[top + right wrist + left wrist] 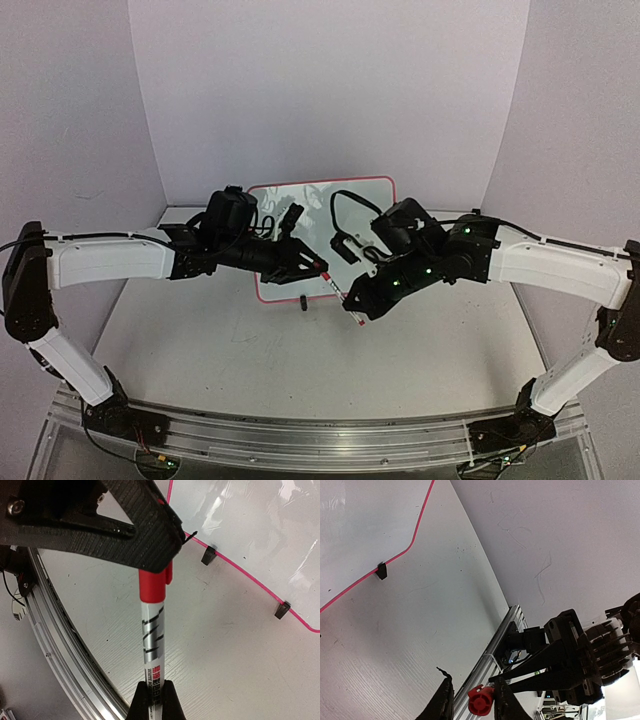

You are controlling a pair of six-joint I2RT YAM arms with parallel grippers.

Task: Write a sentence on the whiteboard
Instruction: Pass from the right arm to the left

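Note:
The whiteboard (322, 181), white with a red-pink rim, lies at the table's back middle; it also shows in the left wrist view (360, 520) and right wrist view (250, 520). No sentence shows on its visible parts. My right gripper (355, 310) (153, 700) is shut on the silver barrel of a red-capped marker (335, 285) (152, 645), held above the table in front of the board. My left gripper (312, 268) (472, 685) is open around the marker's red cap (480, 702). The cap touches one finger, with a gap to the other.
Two black clip feet (208, 555) (281, 611) sit on the board's near rim. The aluminium rail (320, 435) runs along the table's front edge. Purple walls close in the back and sides. The two arms meet over the table's middle.

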